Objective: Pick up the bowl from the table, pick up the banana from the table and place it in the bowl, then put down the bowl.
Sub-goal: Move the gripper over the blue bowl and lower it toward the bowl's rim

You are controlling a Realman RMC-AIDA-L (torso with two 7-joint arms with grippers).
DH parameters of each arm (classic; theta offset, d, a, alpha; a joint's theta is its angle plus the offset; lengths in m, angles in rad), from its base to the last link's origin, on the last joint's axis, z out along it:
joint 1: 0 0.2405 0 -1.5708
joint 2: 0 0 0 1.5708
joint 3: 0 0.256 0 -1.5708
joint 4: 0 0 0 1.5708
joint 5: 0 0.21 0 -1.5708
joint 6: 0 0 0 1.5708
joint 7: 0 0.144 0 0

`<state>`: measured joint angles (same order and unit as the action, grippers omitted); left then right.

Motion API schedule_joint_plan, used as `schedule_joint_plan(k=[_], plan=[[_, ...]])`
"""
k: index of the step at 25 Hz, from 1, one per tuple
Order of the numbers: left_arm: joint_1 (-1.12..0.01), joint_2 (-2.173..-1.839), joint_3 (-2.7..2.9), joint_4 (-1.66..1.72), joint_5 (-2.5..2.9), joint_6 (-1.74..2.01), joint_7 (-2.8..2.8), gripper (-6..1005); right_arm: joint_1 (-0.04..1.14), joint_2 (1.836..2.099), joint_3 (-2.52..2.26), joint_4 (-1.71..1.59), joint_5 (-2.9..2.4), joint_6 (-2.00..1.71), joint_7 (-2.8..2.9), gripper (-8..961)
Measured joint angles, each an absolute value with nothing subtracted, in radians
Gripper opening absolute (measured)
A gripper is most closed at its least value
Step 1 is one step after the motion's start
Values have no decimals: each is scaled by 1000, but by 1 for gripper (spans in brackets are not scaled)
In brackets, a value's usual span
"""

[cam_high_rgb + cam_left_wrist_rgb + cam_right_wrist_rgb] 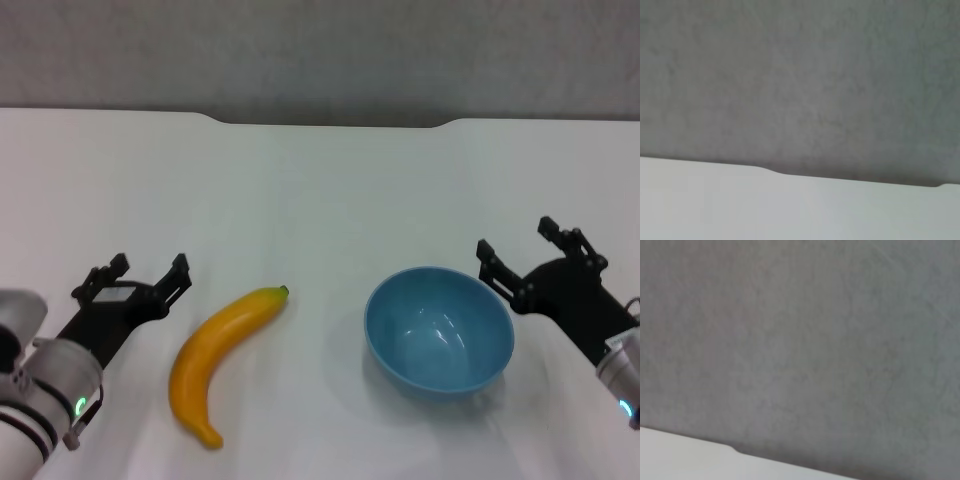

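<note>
- bowl (439,330) upright on white surface (320,190), right of centre, nothing inside
- banana (222,347) lies flat just left of bowl, not touching, dark tip toward far side
- right tool (518,248) near bowl's right rim, fingers spread, holding nothing
- left tool (150,269) left of banana, fingers spread, holding nothing
- wrist views: only surface's far edge and grey wall (800,75)

One bowl (439,330), light blue. One banana (221,356), yellow-orange with a dark tip. One white worktop (330,190) carrying both. Two grippers: the left gripper (147,271) by the banana, the right gripper (520,246) by the bowl, each with two black fingers spread apart.
</note>
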<state>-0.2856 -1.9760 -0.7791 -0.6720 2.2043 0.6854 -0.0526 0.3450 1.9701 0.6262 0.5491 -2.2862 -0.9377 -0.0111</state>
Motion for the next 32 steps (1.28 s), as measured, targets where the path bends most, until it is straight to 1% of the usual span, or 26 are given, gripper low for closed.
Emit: schedule_joint_plan(k=[2, 4, 6, 7, 9, 11, 14, 16, 18, 19, 23, 25, 32], plan=[[-267, -1936, -809, -787, 2209, 573, -48, 877, 320, 1941, 670, 649, -2287, -862, -65, 881], [-255, -1911, -858, -880, 2219, 451, -29, 877, 286, 1911, 728, 766, -2291, -764, -122, 881], [-241, -1910, -934, -945, 2237, 323, 16, 877, 252, 1889, 797, 894, -2294, -626, -189, 881], [-233, -1914, -972, -970, 2246, 273, 41, 877, 239, 1885, 826, 944, -2294, -555, -219, 881], [-215, -1934, -1059, -1020, 2258, 156, 120, 877, 213, 1881, 898, 1040, -2294, -400, -285, 880], [-203, -1965, -1160, -1066, 2259, 24, 206, 877, 192, 1888, 982, 1120, -2295, -246, -346, 880], [-193, -2022, -1336, -1130, 2256, -222, 347, 877, 181, 1930, 1134, 1207, -2295, 21, -421, 880], [-194, -2037, -1406, -1158, 2245, -331, 403, 878, 185, 1966, 1237, 1247, -2295, 189, -465, 880], [-207, -2037, -1459, -1178, 2228, -429, 425, 878, 191, 1997, 1351, 1298, -2295, 371, -504, 880], [-210, -2036, -1469, -1180, 2228, -444, 427, 878, 191, 1997, 1351, 1298, -2295, 371, -504, 880], [-235, -2035, -1535, -1182, 2245, -542, 473, 878, 229, 1998, 1490, 1362, -2295, 623, -487, 880], [-242, -2035, -1554, -1183, 2269, -565, 493, 878, 240, 1998, 1519, 1371, -2295, 669, -479, 879], [-250, -2039, -1559, -1196, 2374, -588, 498, 878, 349, 1996, 1684, 1350, -2307, 940, -407, 879]])
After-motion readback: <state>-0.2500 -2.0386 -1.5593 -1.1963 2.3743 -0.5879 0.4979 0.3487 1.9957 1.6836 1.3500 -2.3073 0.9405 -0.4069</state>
